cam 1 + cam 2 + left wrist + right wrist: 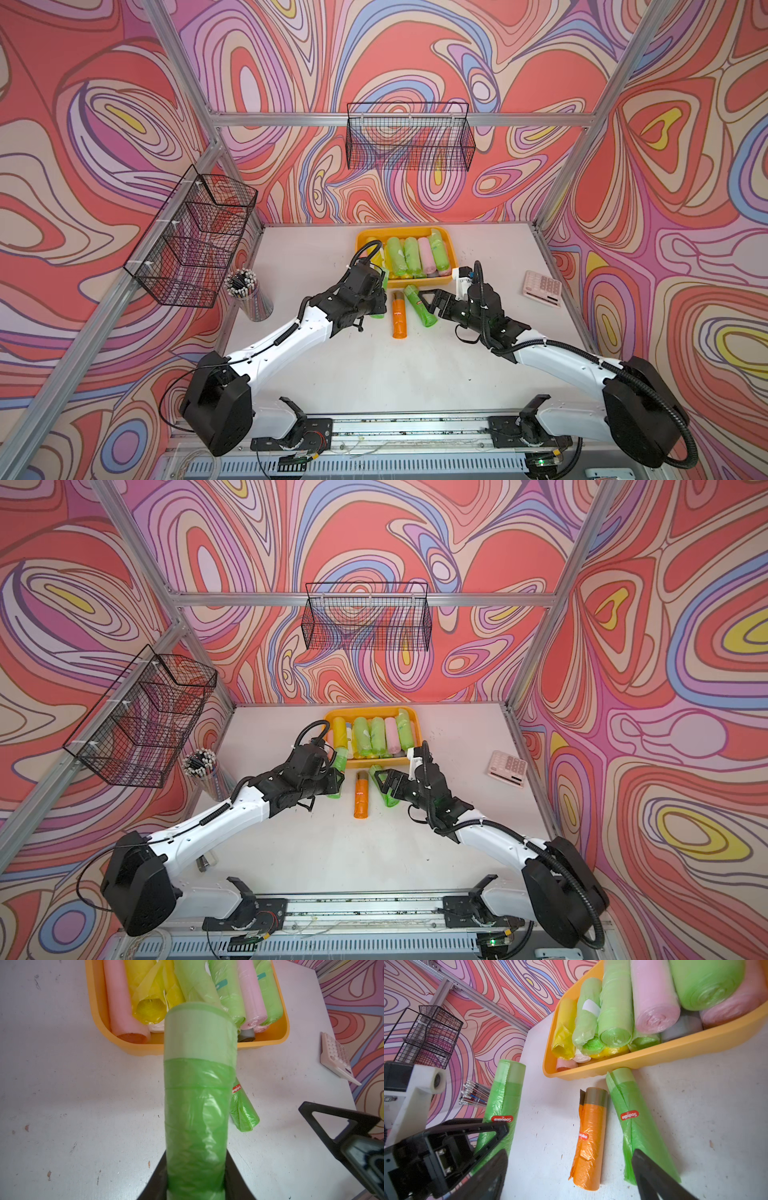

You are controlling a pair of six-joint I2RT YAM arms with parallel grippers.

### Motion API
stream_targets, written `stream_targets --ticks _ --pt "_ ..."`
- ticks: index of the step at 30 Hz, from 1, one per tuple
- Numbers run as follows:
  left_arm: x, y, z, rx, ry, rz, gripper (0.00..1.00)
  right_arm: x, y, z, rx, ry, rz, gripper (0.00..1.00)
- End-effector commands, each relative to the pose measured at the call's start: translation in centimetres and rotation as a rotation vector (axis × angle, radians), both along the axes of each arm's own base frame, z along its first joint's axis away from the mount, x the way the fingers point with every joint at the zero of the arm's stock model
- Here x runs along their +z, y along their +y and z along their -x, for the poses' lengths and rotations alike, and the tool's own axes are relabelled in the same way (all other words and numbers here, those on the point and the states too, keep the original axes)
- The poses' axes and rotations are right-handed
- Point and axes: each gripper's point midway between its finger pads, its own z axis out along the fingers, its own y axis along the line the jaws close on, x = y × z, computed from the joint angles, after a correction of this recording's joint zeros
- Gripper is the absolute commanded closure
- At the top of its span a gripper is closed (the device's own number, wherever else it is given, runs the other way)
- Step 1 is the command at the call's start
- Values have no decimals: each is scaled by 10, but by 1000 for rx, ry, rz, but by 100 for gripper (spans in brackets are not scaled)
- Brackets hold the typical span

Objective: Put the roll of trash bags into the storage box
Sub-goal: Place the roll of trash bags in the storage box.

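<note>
White, scuffed tabletop [374, 374] inside swirl-patterned walls [415, 62]. L gripper [196, 1176] clenched on roll of trash bags [197, 1093]: bright green crinkled-film cylinder w/ paler matte band at far end and red oval "Sodolike" label (R-wrist view). Roll is tilted, far end raised at front-left corner of storage box [415, 284], a shallow orange-yellow plastic tray packed w/ green, pink and yellow rolls; held roll not inside it. R gripper [430, 306] spread wide, grasping nothing, above second green roll [637, 1126], which lies beside orange roll [400, 316] on tabletop just in front of tray. Hidden: held roll's near end, behind fingers [235, 1180] and frame edge; most of its length under wrist in both top views. Grey roll [246, 1035] in tray mostly buried. Whether far end overhangs tray rim: cannot tell.
</note>
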Motion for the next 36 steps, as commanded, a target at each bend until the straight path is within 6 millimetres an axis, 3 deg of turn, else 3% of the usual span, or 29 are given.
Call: stream_targets --ticks 1,15,26,32,36 --pt "14 -5 -4 -16 -21 8 88 5 -3 -1 -7 -30 39 5" --pt "41 -40 -40 -67 -84 45 89 22 -22 1 -86 -74 59 5" --pt "44 -65 -73 -71 -115 69 90 27 -35 5 -131 -97 76 5" --pt "39 -63 -86 -44 -129 29 90 31 -37 5 -140 -103 73 5" --pt "46 -61 -105 -18 -158 56 90 31 -39 8 -137 -103 77 4"
